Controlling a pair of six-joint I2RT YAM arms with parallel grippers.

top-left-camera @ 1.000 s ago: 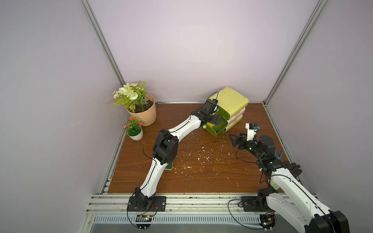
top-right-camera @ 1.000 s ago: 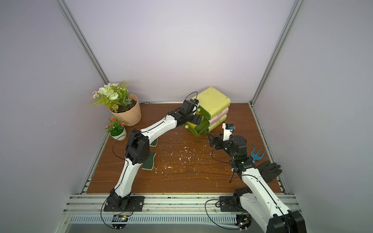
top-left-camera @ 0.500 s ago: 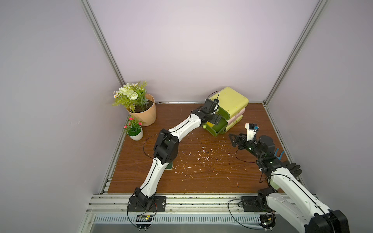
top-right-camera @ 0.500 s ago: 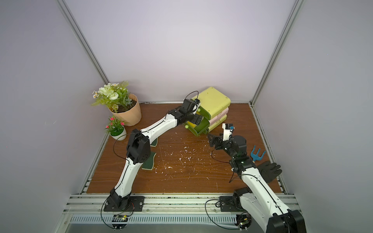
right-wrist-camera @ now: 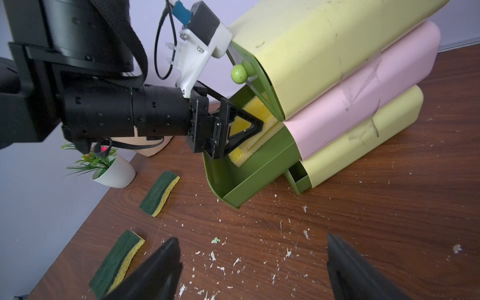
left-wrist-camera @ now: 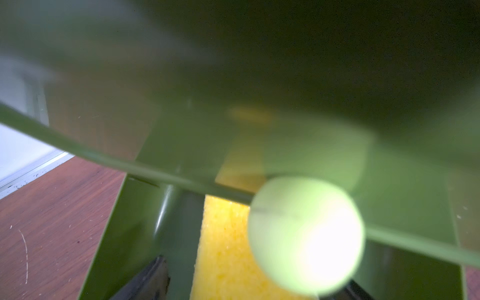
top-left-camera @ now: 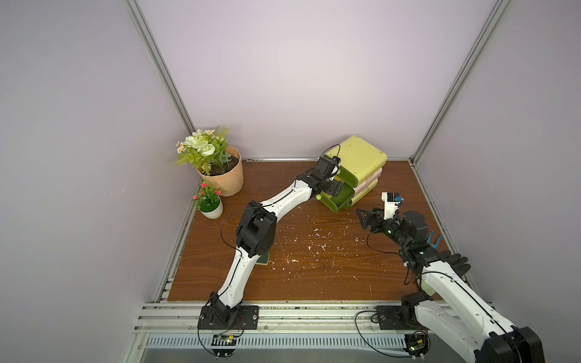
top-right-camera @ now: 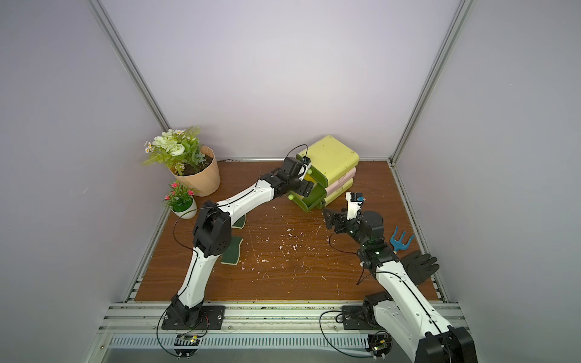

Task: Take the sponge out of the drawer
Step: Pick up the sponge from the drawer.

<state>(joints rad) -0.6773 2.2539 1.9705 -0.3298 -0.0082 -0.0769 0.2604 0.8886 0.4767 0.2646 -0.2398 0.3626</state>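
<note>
A three-drawer unit (top-left-camera: 361, 157) (right-wrist-camera: 337, 65) stands at the back of the table. Its middle dark green drawer (right-wrist-camera: 249, 176) (top-right-camera: 311, 201) is pulled out. Inside it lies a yellow sponge (right-wrist-camera: 253, 106) (left-wrist-camera: 228, 246). My left gripper (right-wrist-camera: 255, 127) (top-left-camera: 338, 188) (left-wrist-camera: 255, 275) reaches into that drawer, open, with its fingers either side of the sponge. One finger (left-wrist-camera: 148, 280) stands apart from the sponge's edge. The top drawer's pale green knob (left-wrist-camera: 306, 233) hangs just above. My right gripper (right-wrist-camera: 252, 241) (top-left-camera: 364, 217) hovers open over the table in front of the unit, holding nothing.
Two green-and-yellow sponges (right-wrist-camera: 159, 193) (right-wrist-camera: 117, 262) lie on the table left of the drawer. A large flower pot (top-left-camera: 220, 169) and a small white pot (top-left-camera: 210, 207) stand at the back left. A blue hand rake (top-right-camera: 401, 240) and a black glove (top-right-camera: 419, 267) lie at the right. White crumbs litter the wood.
The left gripper has shifted only slightly at the open drawer. The right arm has stayed still.
</note>
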